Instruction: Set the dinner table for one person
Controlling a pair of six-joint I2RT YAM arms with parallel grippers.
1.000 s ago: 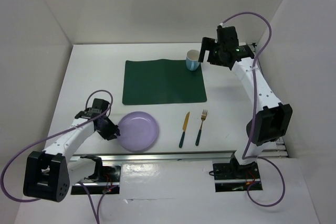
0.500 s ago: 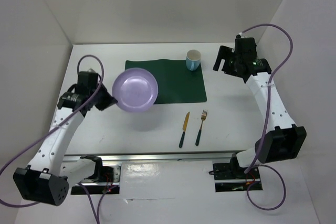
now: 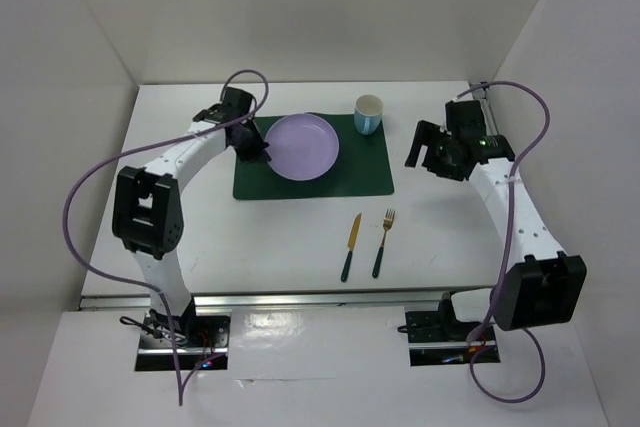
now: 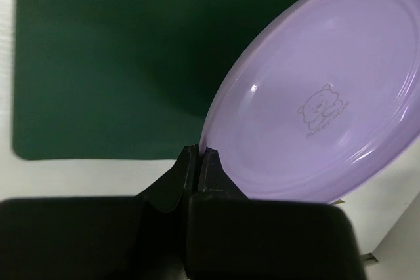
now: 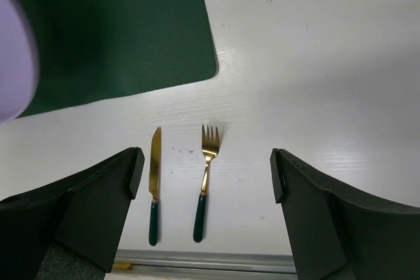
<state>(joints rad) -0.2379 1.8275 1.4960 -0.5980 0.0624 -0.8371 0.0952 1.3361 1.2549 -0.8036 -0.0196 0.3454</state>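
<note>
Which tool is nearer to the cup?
Right. The right tool is open, just right of the cup; the left tool grips the plate at its rim, across the placemat.

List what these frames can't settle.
- How far above the placemat the plate is held: top view gives no height; left wrist shows it tilted.
- What the cup holds: top view, too small.
- Lettering under the bear print: left wrist, too small.

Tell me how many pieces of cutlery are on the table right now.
2: a knife and a fork, side by side on the white table just nearer than the green placemat, knife on the left. The purple plate hides no other.
</note>
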